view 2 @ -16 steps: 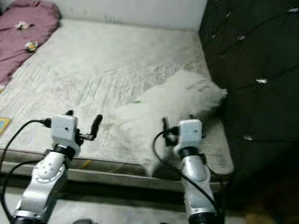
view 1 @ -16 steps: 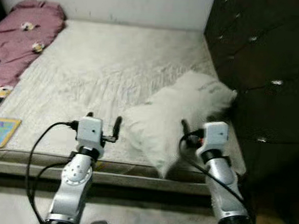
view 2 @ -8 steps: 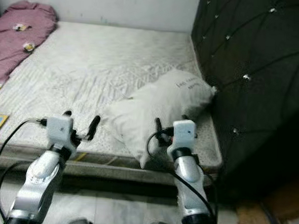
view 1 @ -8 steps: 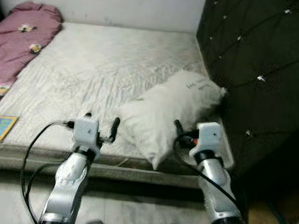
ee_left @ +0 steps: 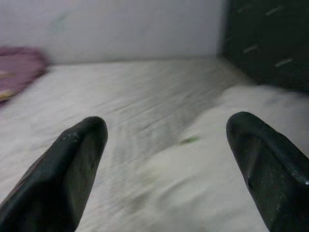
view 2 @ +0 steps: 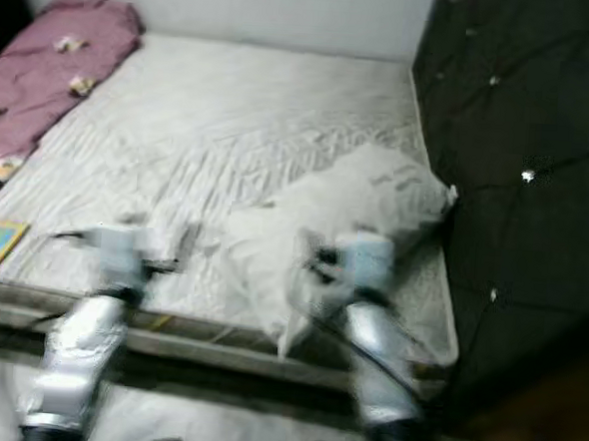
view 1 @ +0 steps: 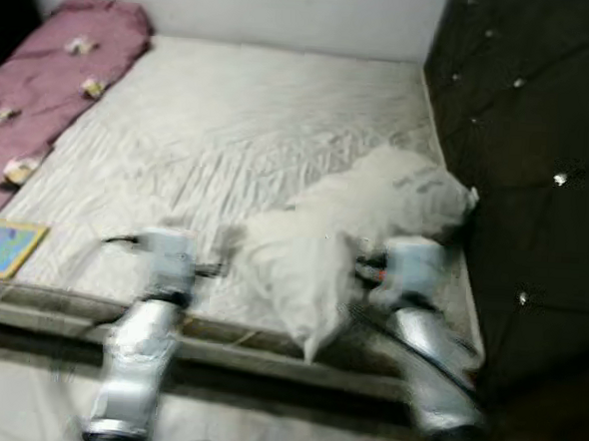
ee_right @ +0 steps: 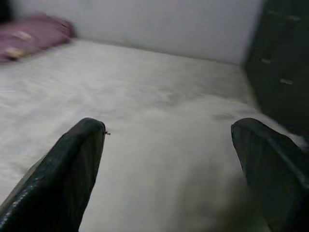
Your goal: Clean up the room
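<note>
At the bed's near edge, your two arms reach out level over the mattress (view 1: 280,130), and the head views are smeared with motion, so let the picture steady before you commit to anything. Your left gripper (ee_left: 166,159) has its two black fingers spread wide with nothing between them, hanging over the sheet just beside the pillow's near corner; your right gripper (ee_right: 169,164) is likewise spread wide and empty, aimed straight at the white bulk of the pillow (view 1: 359,224). That pillow lies slantwise across the right side of the bed, its near corner drooping over the mattress edge between your arms and its far end pushed up against the dark tufted headboard (view 1: 529,145). The likely step is to take hold of it and set it straight, and soft stuffing will give under the fingers, so push them well into the fabric on both sides, rather than pinching a loose fold that could slip out. Bring the two arms in evenly so the pillow lifts flat and does not sag off the bed. Farther off to your left, a colourful book (view 1: 3,248) rests near the mattress edge, and a pink blanket (view 1: 53,86) with small pale patches runs along the left side up to the wall.
</note>
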Robot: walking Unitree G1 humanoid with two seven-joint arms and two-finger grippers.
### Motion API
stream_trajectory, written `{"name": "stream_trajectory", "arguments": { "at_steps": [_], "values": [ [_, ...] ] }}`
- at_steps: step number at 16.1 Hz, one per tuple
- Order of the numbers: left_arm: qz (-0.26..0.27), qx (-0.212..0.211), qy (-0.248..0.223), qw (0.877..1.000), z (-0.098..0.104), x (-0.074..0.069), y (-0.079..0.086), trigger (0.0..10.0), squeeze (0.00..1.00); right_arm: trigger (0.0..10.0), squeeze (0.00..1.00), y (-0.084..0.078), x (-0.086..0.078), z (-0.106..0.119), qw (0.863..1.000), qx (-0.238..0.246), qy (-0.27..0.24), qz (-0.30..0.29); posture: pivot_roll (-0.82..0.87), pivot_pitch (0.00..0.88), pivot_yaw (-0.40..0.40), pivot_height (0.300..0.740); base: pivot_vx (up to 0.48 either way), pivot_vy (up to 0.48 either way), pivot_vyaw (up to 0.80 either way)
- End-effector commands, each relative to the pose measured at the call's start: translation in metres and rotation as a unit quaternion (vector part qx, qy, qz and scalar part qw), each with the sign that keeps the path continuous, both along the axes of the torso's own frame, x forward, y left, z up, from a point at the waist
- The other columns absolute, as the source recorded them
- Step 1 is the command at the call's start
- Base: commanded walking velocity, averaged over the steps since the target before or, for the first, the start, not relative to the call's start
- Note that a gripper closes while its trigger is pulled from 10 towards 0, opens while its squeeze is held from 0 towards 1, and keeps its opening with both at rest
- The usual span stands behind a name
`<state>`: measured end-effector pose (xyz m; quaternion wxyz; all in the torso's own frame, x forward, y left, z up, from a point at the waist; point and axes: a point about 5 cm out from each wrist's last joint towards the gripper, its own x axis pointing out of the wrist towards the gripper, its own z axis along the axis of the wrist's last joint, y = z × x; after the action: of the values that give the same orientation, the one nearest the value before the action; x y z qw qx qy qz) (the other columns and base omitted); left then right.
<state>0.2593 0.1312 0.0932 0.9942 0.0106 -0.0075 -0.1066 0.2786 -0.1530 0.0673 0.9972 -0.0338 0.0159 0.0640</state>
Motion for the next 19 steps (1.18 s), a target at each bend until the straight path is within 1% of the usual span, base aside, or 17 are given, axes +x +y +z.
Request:
{"name": "stream_trajectory", "arguments": {
  "at_steps": [1,3,9,12,14,16,18,19],
  "values": [
    [0.017,0.016,0.005,1.000,-0.0021,-0.0006,0.0157,10.0,0.00,10.0,0.00,0.0160,0.0062,0.0098,1.000,0.016,-0.018,0.018,0.01,0.024,0.000,0.740,0.307,0.000,0.00],
    [0.017,0.016,0.005,1.000,-0.0022,-0.0002,0.0152,10.0,0.00,10.0,0.00,0.0157,0.0066,0.0096,1.000,0.017,-0.017,0.017,0.01,0.023,-0.001,0.740,0.302,0.000,0.00],
    [0.020,0.025,0.025,0.999,-0.0098,-0.0004,0.0115,10.0,0.00,10.0,0.00,0.0128,0.0071,0.0085,1.000,0.018,-0.016,0.011,0.00,0.010,-0.004,0.740,0.000,0.000,-0.80],
    [0.027,0.032,0.018,0.999,-0.0079,0.0031,0.0105,10.0,0.00,10.0,0.00,0.0135,0.0067,0.0089,1.000,0.017,-0.018,0.014,0.00,0.011,-0.003,0.740,0.000,0.000,0.00],
    [0.048,0.038,0.026,0.998,-0.0110,0.0032,0.0135,10.0,0.00,10.0,0.00,0.0132,0.0068,0.0091,1.000,0.019,-0.019,0.014,0.00,0.010,-0.003,0.740,0.000,0.000,0.00],
    [0.061,0.034,0.028,0.997,-0.0116,0.0028,0.0153,10.0,0.00,10.0,0.00,0.0134,0.0066,0.0095,1.000,0.020,-0.018,0.015,0.00,0.011,-0.004,0.740,0.000,0.000,0.00],
    [0.062,0.035,0.028,0.997,-0.0116,0.0027,0.0152,10.0,0.00,10.0,0.00,0.0145,0.0070,0.0092,0.999,0.024,-0.016,0.018,0.00,0.011,-0.004,0.740,0.000,0.000,0.00],
    [0.063,0.036,0.027,0.997,-0.0112,0.0027,0.0153,10.0,0.00,10.0,0.00,0.0167,0.0072,0.0096,0.999,0.012,-0.017,0.026,0.00,0.014,-0.006,0.740,0.000,0.000,0.00]
  ]
}}
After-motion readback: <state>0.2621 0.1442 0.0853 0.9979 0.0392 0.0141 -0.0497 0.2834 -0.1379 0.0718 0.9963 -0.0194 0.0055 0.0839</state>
